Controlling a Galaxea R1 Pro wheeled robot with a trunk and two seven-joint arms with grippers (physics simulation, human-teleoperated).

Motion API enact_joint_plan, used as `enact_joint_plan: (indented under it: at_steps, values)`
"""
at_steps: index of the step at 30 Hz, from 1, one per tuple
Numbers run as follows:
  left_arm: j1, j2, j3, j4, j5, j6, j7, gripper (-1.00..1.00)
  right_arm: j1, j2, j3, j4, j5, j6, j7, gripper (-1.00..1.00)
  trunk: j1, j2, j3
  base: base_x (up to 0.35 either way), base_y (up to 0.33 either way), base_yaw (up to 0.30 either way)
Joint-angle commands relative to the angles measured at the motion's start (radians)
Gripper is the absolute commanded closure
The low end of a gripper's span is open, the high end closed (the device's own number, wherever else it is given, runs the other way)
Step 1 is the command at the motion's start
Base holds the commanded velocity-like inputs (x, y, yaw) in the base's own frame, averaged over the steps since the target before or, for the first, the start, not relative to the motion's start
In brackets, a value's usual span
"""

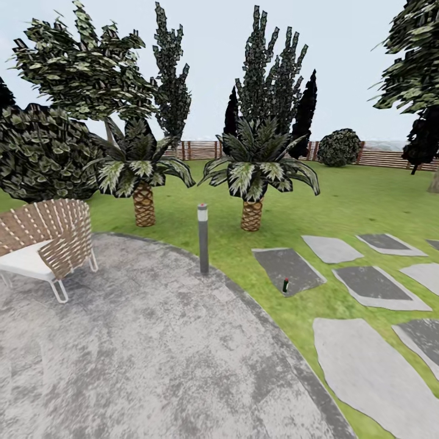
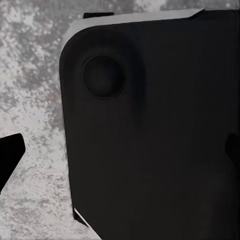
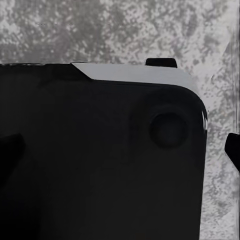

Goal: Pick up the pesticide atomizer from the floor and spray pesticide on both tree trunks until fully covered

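Underfoot in the head view spreads a large round patio [image 1: 152,353] of speckled grey stone, rough and mottled, edged by a darker curved border. Beyond it we see green grass [image 1: 366,195] set with flat irregular grey slabs [image 1: 366,360], some pale, some darker. On the near edge of one dark slab [image 1: 286,265] stands the pesticide atomizer [image 1: 285,285], a tiny dark bottle with a red top, upright, well apart from us. A slim grey bollard lamp [image 1: 203,239] rises at the patio rim, between us and two short palms [image 1: 251,183] with scaly brown trunks. A woven brown chair [image 1: 46,241] with a white cushion and white legs sits on the patio at the left. Tall dark cypress-like trees [image 1: 268,73] and a brown slat fence [image 1: 378,155] close the back.

Both wrist views show a smooth black rounded panel [image 2: 150,150] of our own body over the speckled paving [image 3: 125,30]; we cannot tell whether either claw is open or closed.
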Motion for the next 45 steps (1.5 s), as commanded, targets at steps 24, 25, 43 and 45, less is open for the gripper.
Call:
enact_joint_plan:
  at_steps: [24,25,43,45]
  values:
    - [-0.204,-0.010,0.004,-0.320,0.000,-0.126,-0.004,-1.00,-0.050,-0.011,-0.001,-0.593,0.003,-0.033,-0.004,-1.00,0.000,0.000,0.000,0.264,-0.167,-0.002]
    - [-0.203,-0.010,0.004,-0.319,-0.001,-0.130,-0.003,-1.00,-0.050,-0.011,-0.001,-0.590,0.003,-0.033,-0.004,-1.00,0.000,0.000,0.000,0.240,-0.168,-0.089]
    - [-0.208,-0.006,0.007,-0.314,0.000,-0.146,0.000,-1.00,-0.050,-0.008,0.003,-0.497,0.002,-0.036,-0.003,-1.00,0.000,0.000,0.000,0.283,-0.019,-0.254]
    - [-0.209,-0.006,0.007,-0.314,0.000,-0.146,0.000,-1.00,-0.050,-0.008,0.003,-0.497,0.002,-0.036,-0.003,-1.00,0.000,0.000,0.000,0.336,0.066,-0.268]
